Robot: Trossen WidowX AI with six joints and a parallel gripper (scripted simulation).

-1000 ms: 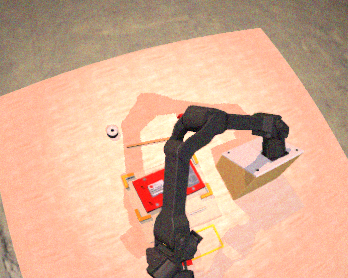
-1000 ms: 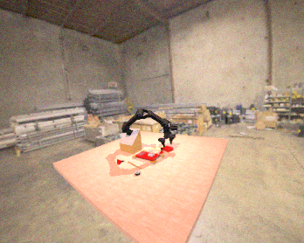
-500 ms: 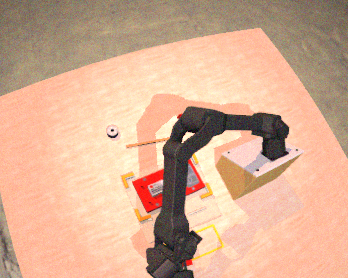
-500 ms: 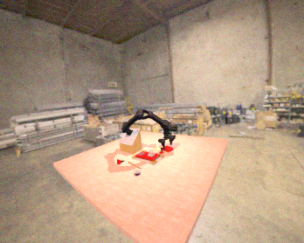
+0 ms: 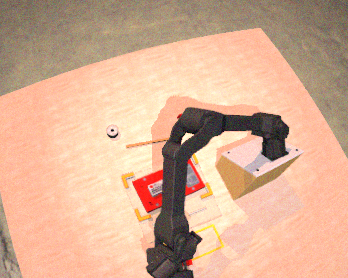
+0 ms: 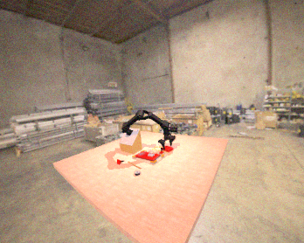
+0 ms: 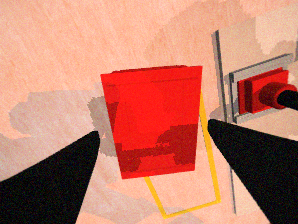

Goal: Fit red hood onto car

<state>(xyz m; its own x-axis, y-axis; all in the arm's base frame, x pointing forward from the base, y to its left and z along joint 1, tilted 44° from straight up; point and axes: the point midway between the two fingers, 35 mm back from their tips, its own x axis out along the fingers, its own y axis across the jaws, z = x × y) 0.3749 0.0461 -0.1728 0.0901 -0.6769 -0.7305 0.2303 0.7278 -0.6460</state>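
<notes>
The red hood [image 7: 154, 107] [image 6: 169, 149] lies on the table partly over a yellow outline [image 7: 212, 165] [image 5: 222, 239]; in the top view the arm hides most of it. My gripper [image 7: 154, 129] is open and empty above the hood, one finger off each of its long sides. The fingers look clear of the hood; their height is hard to tell. The red chassis [image 5: 143, 196] [image 6: 142, 156] sits between the yellow corner brackets of the jig [image 5: 141, 215], partly hidden by the arm. The engine block [image 6: 151, 153] shows on its deck. The pegs are too small to make out clearly.
A red block with a black knob [image 7: 265, 95] stands in a grey frame right of the fingers. The arm's base stands on a tan box [image 5: 238, 181] [image 6: 132, 147]. An orange stick [image 5: 145, 143] and a small black-and-white cylinder [image 5: 112, 131] [image 6: 137, 173] lie beyond the jig.
</notes>
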